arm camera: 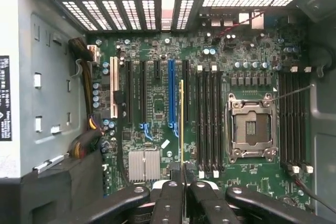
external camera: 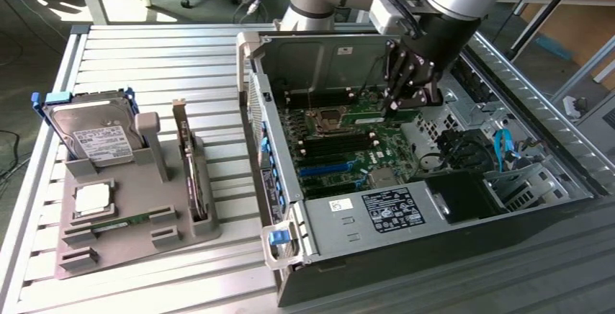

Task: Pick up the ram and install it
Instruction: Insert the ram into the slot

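Slatted metal table (external camera: pixel 144 47) bears the open computer case (external camera: pixel 317 58), and above its motherboard (external camera: pixel 336 152) hangs the gripper (external camera: pixel 408 104), jaws clamped on the ram (external camera: pixel 365 119), so pickup looks done, with seating in the memory slots (arm camera: pixel 207 119) not yet done.

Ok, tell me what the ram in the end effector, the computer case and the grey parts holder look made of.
The ram, held in the end effector: green circuit board, matte, gold-coloured edge in the wrist view. The computer case: likely bare sheet metal, dull grey sheen, folded edges. The parts holder: probably plastic, uniform matte grey, blocky shapes.
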`<state>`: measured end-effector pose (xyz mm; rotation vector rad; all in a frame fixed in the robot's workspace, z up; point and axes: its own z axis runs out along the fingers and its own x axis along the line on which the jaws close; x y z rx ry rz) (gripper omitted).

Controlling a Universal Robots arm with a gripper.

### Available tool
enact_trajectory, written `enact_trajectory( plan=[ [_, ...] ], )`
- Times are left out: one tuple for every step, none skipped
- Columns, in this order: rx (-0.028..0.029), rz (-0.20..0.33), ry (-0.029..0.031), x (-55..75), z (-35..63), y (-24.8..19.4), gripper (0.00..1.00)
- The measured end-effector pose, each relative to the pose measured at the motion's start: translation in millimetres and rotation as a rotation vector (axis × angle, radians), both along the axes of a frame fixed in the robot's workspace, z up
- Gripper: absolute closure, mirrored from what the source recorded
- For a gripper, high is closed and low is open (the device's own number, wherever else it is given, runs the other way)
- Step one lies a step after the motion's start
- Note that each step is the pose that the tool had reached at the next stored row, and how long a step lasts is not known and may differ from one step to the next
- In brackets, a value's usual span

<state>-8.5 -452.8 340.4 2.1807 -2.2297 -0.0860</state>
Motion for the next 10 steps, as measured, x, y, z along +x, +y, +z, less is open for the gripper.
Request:
enact_trajectory(
  plan=[
    [0.0001,0.0,0.0,-0.5,-1.8,1.1,0.88],
    [0.0002,-0.001,-0.0001,-1.5,-3.7,2.3,0.88],
    [0.0003,-0.001,-0.0001,-2.8,-5.5,3.7,0.88],
    [0.0002,-0.002,-0.0001,-5.6,-8.8,5.8,0.88],
    [0.0003,-0.002,-0.0001,-8.2,-11.9,7.0,0.88],
    [0.0002,-0.002,-0.0001,-9.8,-14.1,7.8,0.88],
    [0.0002,-0.003,-0.0001,-11.3,-16.3,8.5,0.88],
    [0.0003,-0.003,-0.0001,-12.6,-18.8,9.2,0.88],
    [0.0002,-0.003,-0.0001,-13.5,-21.0,9.7,0.88],
    [0.0001,-0.003,0.0,-13.7,-22.7,10.3,0.88]
  ],
)
